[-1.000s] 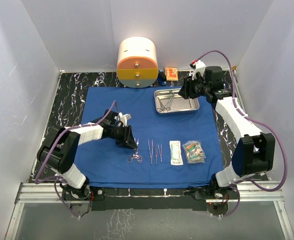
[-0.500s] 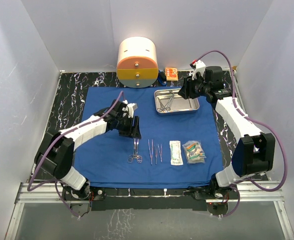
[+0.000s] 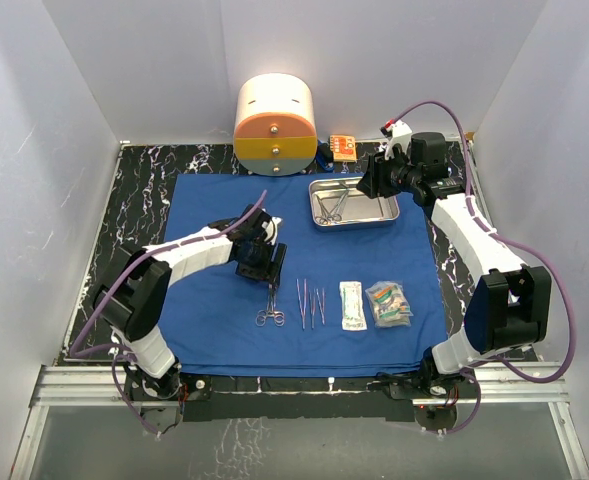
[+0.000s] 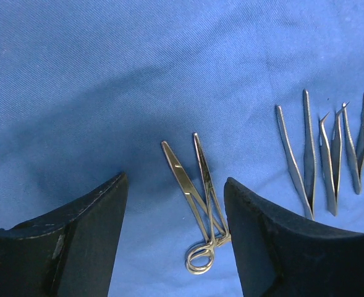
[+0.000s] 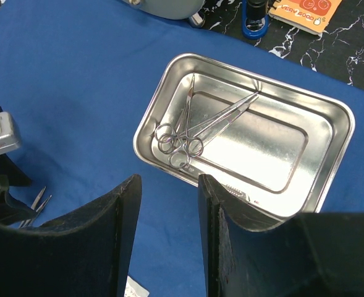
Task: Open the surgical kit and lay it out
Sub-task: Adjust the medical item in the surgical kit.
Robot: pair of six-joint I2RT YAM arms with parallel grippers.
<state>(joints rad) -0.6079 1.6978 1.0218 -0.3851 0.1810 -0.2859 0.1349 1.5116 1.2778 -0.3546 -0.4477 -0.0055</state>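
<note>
The royal-blue cloth lies spread flat. On it, near the front, lie ring-handled scissors, three tweezers and two clear packets. My left gripper hovers open just behind the scissors, which rest free on the cloth between its fingers. The tweezers lie to their right. The steel tray holds two ring-handled instruments. My right gripper hangs open and empty over the tray.
A round cream-and-orange container stands behind the cloth, with a small orange box to its right. White walls close in three sides. Black marbled tabletop shows around the cloth.
My left gripper has opened wider and drawn back from the scissors, which now lie stretched out on the cloth left of the tweezers. The right arm has not moved.
</note>
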